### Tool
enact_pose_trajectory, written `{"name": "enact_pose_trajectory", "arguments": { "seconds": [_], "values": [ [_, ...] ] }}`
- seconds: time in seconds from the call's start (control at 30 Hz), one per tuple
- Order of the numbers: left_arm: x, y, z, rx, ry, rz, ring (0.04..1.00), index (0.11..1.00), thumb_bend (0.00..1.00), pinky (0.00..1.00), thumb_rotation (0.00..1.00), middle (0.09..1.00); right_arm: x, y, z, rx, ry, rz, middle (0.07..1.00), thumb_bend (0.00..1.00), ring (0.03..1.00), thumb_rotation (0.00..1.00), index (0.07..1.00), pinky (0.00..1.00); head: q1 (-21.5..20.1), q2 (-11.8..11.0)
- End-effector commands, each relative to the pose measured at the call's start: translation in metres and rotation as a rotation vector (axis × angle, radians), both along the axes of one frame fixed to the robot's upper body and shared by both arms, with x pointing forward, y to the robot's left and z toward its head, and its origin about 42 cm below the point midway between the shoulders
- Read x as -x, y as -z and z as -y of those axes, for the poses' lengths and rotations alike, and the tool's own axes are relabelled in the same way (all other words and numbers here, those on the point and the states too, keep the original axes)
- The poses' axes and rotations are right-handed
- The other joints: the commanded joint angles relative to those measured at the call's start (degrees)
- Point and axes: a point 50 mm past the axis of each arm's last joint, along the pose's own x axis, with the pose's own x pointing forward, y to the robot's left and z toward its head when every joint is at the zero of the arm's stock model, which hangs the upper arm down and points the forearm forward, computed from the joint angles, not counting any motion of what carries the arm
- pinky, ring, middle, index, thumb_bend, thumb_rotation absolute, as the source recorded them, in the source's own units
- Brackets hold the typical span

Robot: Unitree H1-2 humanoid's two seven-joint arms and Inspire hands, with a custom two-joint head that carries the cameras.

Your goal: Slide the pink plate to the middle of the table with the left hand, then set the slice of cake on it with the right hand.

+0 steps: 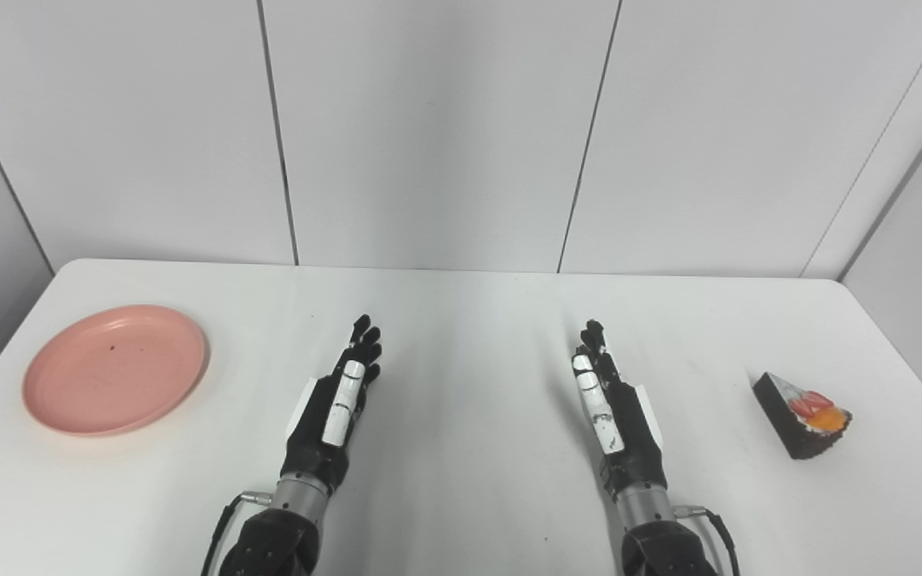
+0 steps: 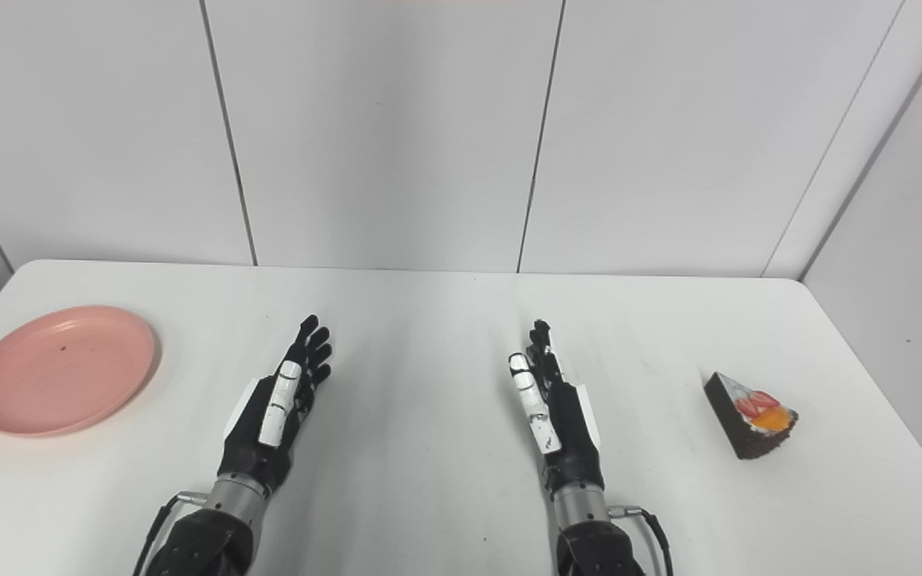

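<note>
pink plate (image 1: 115, 369) lies left of left robot hand (image 1: 334, 406), apart, nearer it than right robot hand (image 1: 610, 400) | both flat, fingers extended, empty | cake (image 1: 802, 414) right of right robot hand

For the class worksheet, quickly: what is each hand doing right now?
Left hand: open, holding nothing, apart from the pink plate.
Right hand: open, holding nothing, apart from the slice of cake.
</note>
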Motion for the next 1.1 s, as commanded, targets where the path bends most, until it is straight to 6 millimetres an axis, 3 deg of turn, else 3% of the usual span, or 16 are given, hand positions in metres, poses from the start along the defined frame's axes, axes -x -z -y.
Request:
{"name": "enact_pose_trajectory", "arguments": {
  "seconds": [0.0, 0.97, 1.07],
  "values": [
    [0.0131, 0.0262, -0.0097, -0.013, -0.019, -0.067, 1.000, 1.000, 0.72, 1.00, 1.00, 1.000, -0.0068, -0.0222, -0.0014, -0.004, -0.008, 0.093, 0.997, 0.56, 0.994, 0.90, 1.000, 1.00, 0.03, 0.02],
    [0.0121, 0.0275, -0.0111, -0.036, -0.015, -0.064, 1.000, 1.000, 0.72, 1.00, 1.00, 1.000, -0.0071, -0.0217, -0.0023, -0.011, -0.004, 0.094, 0.996, 0.54, 0.994, 0.89, 1.000, 1.00, 0.05, -0.20],
    [0.0117, 0.0300, -0.0086, -0.036, -0.015, -0.073, 1.000, 1.000, 0.73, 1.00, 1.00, 1.000, -0.0073, -0.0187, 0.0007, -0.007, -0.005, 0.090, 0.997, 0.55, 0.994, 0.89, 1.000, 1.00, 3.50, -1.94]
  ]
}}
